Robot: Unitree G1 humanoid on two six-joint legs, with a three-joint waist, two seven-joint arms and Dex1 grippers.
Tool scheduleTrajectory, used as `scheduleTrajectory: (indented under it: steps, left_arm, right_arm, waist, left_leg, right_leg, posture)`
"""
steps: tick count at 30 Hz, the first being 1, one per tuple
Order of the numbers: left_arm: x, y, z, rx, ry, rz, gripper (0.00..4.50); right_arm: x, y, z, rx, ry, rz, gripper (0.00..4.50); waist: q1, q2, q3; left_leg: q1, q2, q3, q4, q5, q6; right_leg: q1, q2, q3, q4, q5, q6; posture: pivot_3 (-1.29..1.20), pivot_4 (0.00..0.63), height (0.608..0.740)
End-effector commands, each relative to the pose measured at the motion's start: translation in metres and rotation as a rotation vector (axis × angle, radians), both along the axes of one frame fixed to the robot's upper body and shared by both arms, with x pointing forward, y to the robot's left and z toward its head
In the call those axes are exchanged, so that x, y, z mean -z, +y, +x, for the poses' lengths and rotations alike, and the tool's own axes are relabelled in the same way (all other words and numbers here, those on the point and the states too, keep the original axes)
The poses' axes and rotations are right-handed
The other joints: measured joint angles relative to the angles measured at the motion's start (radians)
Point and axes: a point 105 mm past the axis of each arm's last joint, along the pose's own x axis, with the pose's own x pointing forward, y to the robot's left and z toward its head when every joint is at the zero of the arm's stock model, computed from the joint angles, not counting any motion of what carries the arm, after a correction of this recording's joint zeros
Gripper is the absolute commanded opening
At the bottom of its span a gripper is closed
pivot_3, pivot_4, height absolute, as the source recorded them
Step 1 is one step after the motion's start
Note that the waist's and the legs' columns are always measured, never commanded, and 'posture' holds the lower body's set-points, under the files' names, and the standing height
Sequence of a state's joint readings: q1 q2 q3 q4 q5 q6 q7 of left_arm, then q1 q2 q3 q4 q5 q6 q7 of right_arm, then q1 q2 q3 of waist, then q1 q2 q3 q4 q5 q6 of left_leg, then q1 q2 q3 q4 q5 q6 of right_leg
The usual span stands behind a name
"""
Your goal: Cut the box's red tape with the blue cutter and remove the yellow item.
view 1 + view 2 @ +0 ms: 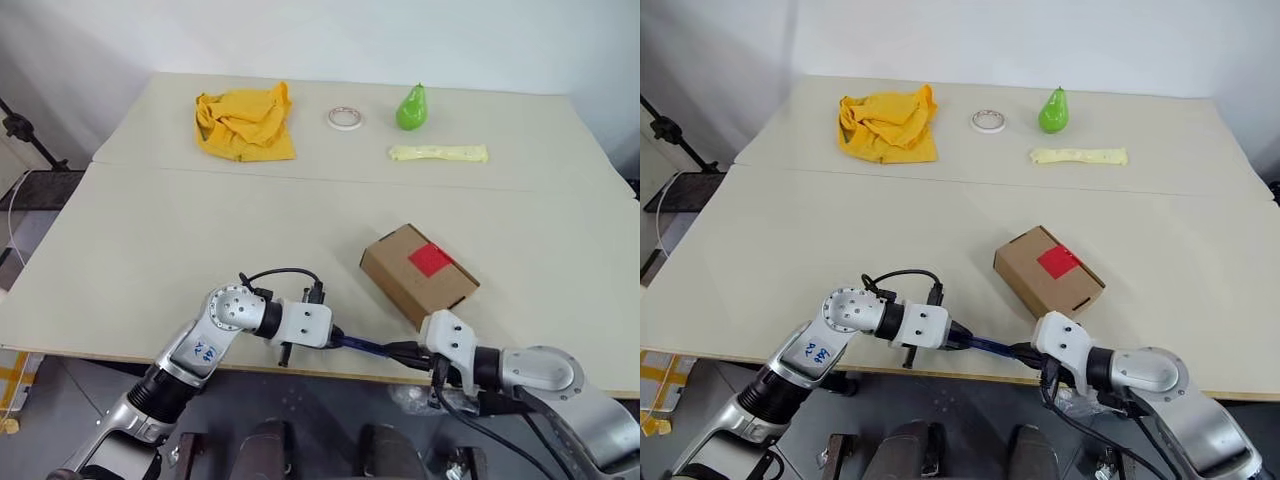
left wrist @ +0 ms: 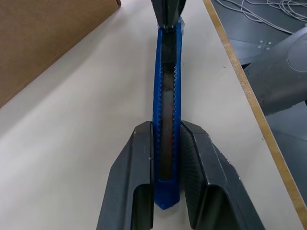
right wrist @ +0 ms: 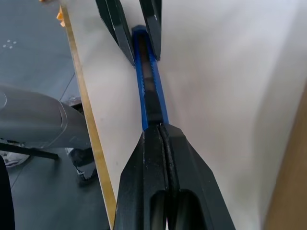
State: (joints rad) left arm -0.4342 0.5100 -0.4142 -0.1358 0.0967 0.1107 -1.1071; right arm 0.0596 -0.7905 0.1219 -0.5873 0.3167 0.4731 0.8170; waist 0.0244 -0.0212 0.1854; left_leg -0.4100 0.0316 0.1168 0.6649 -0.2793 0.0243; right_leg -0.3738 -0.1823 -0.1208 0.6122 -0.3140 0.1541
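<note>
The blue cutter hangs level just above the table's front edge, gripped at both ends. My left gripper is shut on its ribbed body. My right gripper is shut on the opposite, darker end, fingers pressed together. In the right wrist view the left gripper's fingers clamp the cutter's far end. The brown box lies closed on the table just beyond my right gripper, with the red tape on its top face. The yellow item is in view.
At the table's far side lie a yellow-orange cloth, a white tape roll, a green pear and a pale yellow strip. The table's front edge runs just below both grippers.
</note>
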Motion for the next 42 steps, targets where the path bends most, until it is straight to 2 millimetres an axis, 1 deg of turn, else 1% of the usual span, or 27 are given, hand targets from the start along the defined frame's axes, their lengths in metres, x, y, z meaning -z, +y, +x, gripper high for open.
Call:
scheduleTrajectory:
  steps: [1, 8, 12, 16, 18, 20, 21, 23, 24, 25, 26, 28, 30, 31, 33, 35, 36, 38, 42]
  left_arm:
    - [0.020, -0.001, -0.013, 0.039, 0.080, 0.062, 0.46]
    - [0.020, 0.001, -0.014, 0.036, 0.077, 0.064, 0.46]
    - [0.020, 0.001, -0.015, 0.038, 0.077, 0.062, 0.46]
    - [0.020, -0.001, -0.014, 0.040, 0.075, 0.060, 0.46]
    - [0.020, 0.000, -0.014, 0.041, 0.072, 0.061, 0.46]
    - [0.020, 0.002, -0.014, 0.041, 0.066, 0.055, 0.46]
    - [0.018, 0.004, -0.012, 0.037, 0.048, 0.039, 0.46]
    - [0.011, 0.006, -0.008, 0.037, -0.024, -0.024, 0.46]
    - [0.007, 0.008, -0.007, 0.037, -0.055, -0.062, 0.46]
    - [0.005, 0.009, -0.007, 0.038, -0.075, -0.086, 0.46]
    - [-0.004, 0.010, -0.009, 0.063, -0.127, -0.152, 0.46]
    - [-0.015, 0.021, -0.014, 0.083, -0.190, -0.244, 0.46]
    - [-0.022, 0.031, -0.016, 0.082, -0.248, -0.290, 0.46]
    - [-0.029, 0.035, -0.015, 0.067, -0.283, -0.320, 0.46]
    - [-0.049, 0.040, -0.005, -0.001, -0.354, -0.397, 0.46]
    - [-0.065, 0.040, 0.004, -0.050, -0.403, -0.447, 0.46]
    - [-0.070, 0.039, 0.006, -0.056, -0.422, -0.457, 0.46]
    - [-0.073, 0.034, 0.008, -0.041, -0.447, -0.450, 0.46]
    - [-0.070, 0.028, 0.009, -0.023, -0.429, -0.429, 0.46]
  right_arm:
    - [0.006, 0.006, -0.003, -0.019, 0.015, 0.000, 0.06]
    - [0.011, 0.018, -0.001, -0.025, 0.028, 0.028, 0.06]
    - [0.010, 0.027, 0.001, -0.032, 0.023, 0.053, 0.06]
    - [0.008, 0.028, 0.002, -0.014, 0.020, 0.072, 0.06]
    - [0.004, 0.024, 0.000, -0.004, 0.025, 0.086, 0.06]
    - [-0.009, 0.020, -0.009, -0.017, 0.032, 0.139, 0.06]
    - [-0.022, 0.018, -0.016, -0.016, 0.064, 0.220, 0.06]
    - [-0.048, 0.015, -0.028, -0.025, 0.105, 0.376, 0.43]
    - [-0.057, 0.014, -0.034, -0.031, 0.142, 0.429, 0.63]
    - [-0.061, 0.012, -0.037, -0.033, 0.169, 0.455, 0.95]
    - [-0.066, 0.009, -0.041, -0.020, 0.198, 0.483, 1.32]
    - [-0.076, 0.002, -0.051, -0.007, 0.295, 0.531, 2.01]
    - [-0.086, -0.004, -0.051, 0.047, 0.341, 0.577, 2.73]
    - [-0.089, -0.006, -0.050, 0.072, 0.365, 0.584, 3.06]
    - [-0.095, -0.010, -0.040, 0.165, 0.414, 0.611, 3.82]
    - [-0.099, -0.009, -0.030, 0.228, 0.431, 0.623, 4.46]
    - [-0.100, -0.006, -0.026, 0.246, 0.443, 0.632, 4.46]
    - [-0.105, 0.000, -0.020, 0.275, 0.492, 0.685, 4.46]
    - [-0.108, 0.010, -0.012, 0.298, 0.530, 0.712, 4.46]
  waist:
    - [0.000, 0.000, 0.000]
    - [-0.001, 0.000, 0.000]
    - [-0.001, 0.001, -0.001]
    - [-0.001, 0.001, -0.001]
    - [-0.001, 0.001, -0.001]
    - [0.001, 0.001, -0.001]
    - [0.002, 0.001, -0.001]
    - [0.002, 0.001, -0.001]
    - [0.001, 0.001, -0.001]
    - [-0.002, 0.001, -0.001]
    - [-0.002, 0.001, -0.001]
    - [-0.002, 0.002, 0.000]
    - [-0.002, 0.001, 0.000]
    - [-0.002, 0.002, 0.000]
    - [0.000, 0.002, 0.000]
    - [0.000, 0.002, 0.000]
    - [0.000, 0.002, 0.000]
    - [0.000, 0.002, 0.000]
    - [0.000, 0.002, 0.000]
  left_leg:
    - [0.000, 0.000, 0.000, 0.000, 0.000, 0.000]
    - [0.001, 0.000, 0.000, 0.000, 0.000, 0.000]
    - [0.001, 0.001, 0.001, 0.000, 0.000, -0.001]
    - [0.001, 0.000, 0.001, 0.000, -0.001, -0.001]
    - [0.001, 0.000, 0.001, 0.000, -0.001, -0.001]
    - [0.001, 0.001, 0.001, 0.000, -0.001, -0.001]
    - [0.001, 0.001, 0.001, 0.000, -0.001, 0.000]
    - [0.000, 0.003, 0.001, -0.001, -0.001, 0.000]
    - [0.001, 0.004, 0.001, -0.001, -0.002, 0.000]
    - [0.001, 0.004, 0.001, -0.001, -0.002, 0.000]
    - [0.001, 0.005, 0.001, -0.001, -0.002, 0.000]
    - [0.001, 0.006, 0.001, -0.001, -0.004, 0.003]
    - [0.001, 0.007, 0.001, -0.001, -0.005, 0.005]
    - [0.001, 0.007, 0.001, -0.001, -0.005, 0.005]
    - [0.001, 0.007, 0.002, -0.001, -0.006, 0.005]
    - [0.001, 0.007, 0.002, -0.001, -0.005, 0.006]
    - [0.001, 0.007, 0.002, -0.001, -0.005, 0.006]
    - [0.001, 0.006, 0.002, -0.001, -0.005, 0.006]
    - [0.000, 0.006, 0.003, -0.001, -0.003, 0.001]
  right_leg:
    - [0.000, 0.000, 0.000, 0.000, 0.000, 0.000]
    - [0.000, 0.000, 0.000, 0.000, 0.000, 0.000]
    - [0.000, 0.000, 0.000, 0.000, 0.000, 0.000]
    - [0.000, 0.000, 0.000, 0.000, 0.000, 0.000]
    - [0.000, 0.000, 0.000, 0.000, 0.000, 0.000]
    - [0.000, 0.000, 0.000, 0.000, 0.000, 0.000]
    - [0.000, 0.000, 0.000, 0.000, 0.000, 0.000]
    - [0.000, 0.000, 0.000, 0.001, 0.000, 0.000]
    - [0.001, 0.000, 0.000, 0.001, 0.000, 0.000]
    - [0.001, 0.000, 0.000, 0.000, 0.000, 0.000]
    - [0.001, 0.000, 0.000, 0.000, 0.000, 0.000]
    - [0.001, 0.000, 0.000, -0.001, 0.000, 0.000]
    - [0.000, 0.000, 0.001, -0.002, 0.000, 0.000]
    - [0.000, 0.000, 0.000, -0.002, 0.000, -0.001]
    - [0.000, -0.001, 0.000, -0.002, 0.001, -0.001]
    - [0.001, -0.001, 0.000, -0.002, 0.002, -0.002]
    - [0.001, -0.001, 0.000, -0.002, 0.002, -0.002]
    - [0.000, -0.001, 0.000, -0.002, 0.002, -0.002]
    - [-0.001, 0.000, 0.000, -0.001, 0.002, -0.001]
  posture:
    - [0.00, 0.150, 0.740]
    - [0.00, 0.150, 0.740]
    - [0.00, 0.150, 0.740]
    - [0.00, 0.150, 0.740]
    - [0.00, 0.150, 0.740]
    - [0.00, 0.150, 0.740]
    - [0.00, 0.150, 0.740]
    - [0.00, 0.150, 0.740]
    - [0.00, 0.150, 0.740]
    - [0.00, 0.150, 0.740]
    - [0.00, 0.150, 0.740]
    - [0.00, 0.150, 0.740]
    - [0.00, 0.150, 0.740]
    - [0.00, 0.150, 0.740]
    - [0.00, 0.150, 0.740]
    - [0.00, 0.150, 0.740]
    - [0.00, 0.150, 0.740]
    - [0.00, 0.150, 0.740]
    - [0.00, 0.150, 0.740]
